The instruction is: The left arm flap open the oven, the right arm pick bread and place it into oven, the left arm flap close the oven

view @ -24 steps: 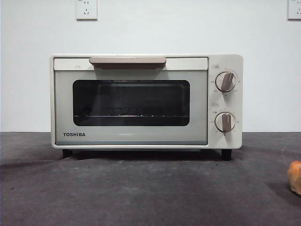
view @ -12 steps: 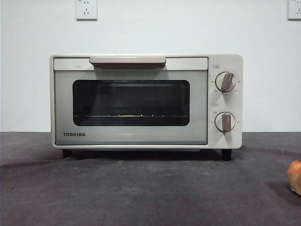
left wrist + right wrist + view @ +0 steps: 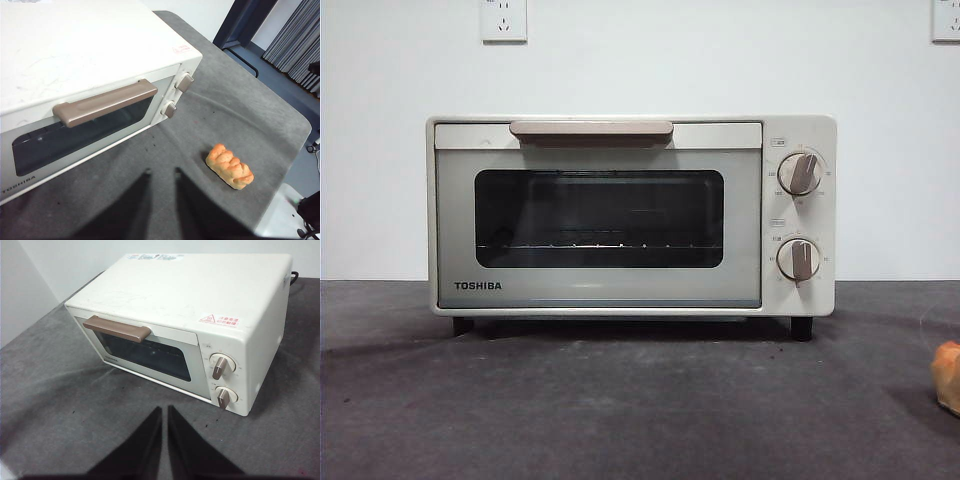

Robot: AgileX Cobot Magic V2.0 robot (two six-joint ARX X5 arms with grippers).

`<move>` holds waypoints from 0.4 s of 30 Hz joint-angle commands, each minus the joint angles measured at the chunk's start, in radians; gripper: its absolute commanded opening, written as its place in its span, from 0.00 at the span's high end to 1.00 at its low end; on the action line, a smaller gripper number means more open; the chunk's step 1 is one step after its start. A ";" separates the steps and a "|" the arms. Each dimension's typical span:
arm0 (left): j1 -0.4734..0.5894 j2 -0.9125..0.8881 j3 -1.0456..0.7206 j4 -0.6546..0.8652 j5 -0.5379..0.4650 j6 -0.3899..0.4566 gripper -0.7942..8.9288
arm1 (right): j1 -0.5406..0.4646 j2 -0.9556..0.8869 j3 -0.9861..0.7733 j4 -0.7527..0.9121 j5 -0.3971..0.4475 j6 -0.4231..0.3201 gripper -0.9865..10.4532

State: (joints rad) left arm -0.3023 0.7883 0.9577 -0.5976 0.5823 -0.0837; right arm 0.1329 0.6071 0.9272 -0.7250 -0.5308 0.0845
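The cream-white TOSHIBA oven (image 3: 600,292) stands on the grey table with its dark glass door closed and the beige handle (image 3: 591,130) along the top. The golden-brown bread (image 3: 948,376) lies on the table to the right of the oven, cut by the picture's edge. Neither arm shows in the front view. My left gripper (image 3: 161,172) hovers above the table in front of the oven (image 3: 75,45), jaws a little apart and empty, with the bread (image 3: 229,166) close by. My right gripper (image 3: 164,408) hangs shut and empty, back from the oven (image 3: 200,285).
Two beige knobs (image 3: 799,173) sit on the oven's right panel. A white wall with sockets (image 3: 504,18) stands behind. The table's rounded edge (image 3: 300,130) runs just beyond the bread. A black cable (image 3: 295,275) trails behind the oven.
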 commanded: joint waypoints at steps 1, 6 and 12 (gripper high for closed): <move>-0.004 0.007 0.019 0.019 0.002 0.021 0.59 | 0.004 0.005 0.019 0.006 0.008 -0.006 0.76; -0.004 0.007 0.019 0.022 0.001 0.021 0.40 | 0.004 0.005 0.019 0.006 0.008 0.006 0.51; -0.004 0.007 0.019 0.022 0.001 0.020 0.40 | 0.004 0.005 0.019 0.006 0.008 0.040 0.44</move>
State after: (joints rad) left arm -0.3023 0.7891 0.9577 -0.5869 0.5816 -0.0765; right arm 0.1329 0.6075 0.9272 -0.7254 -0.5232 0.1055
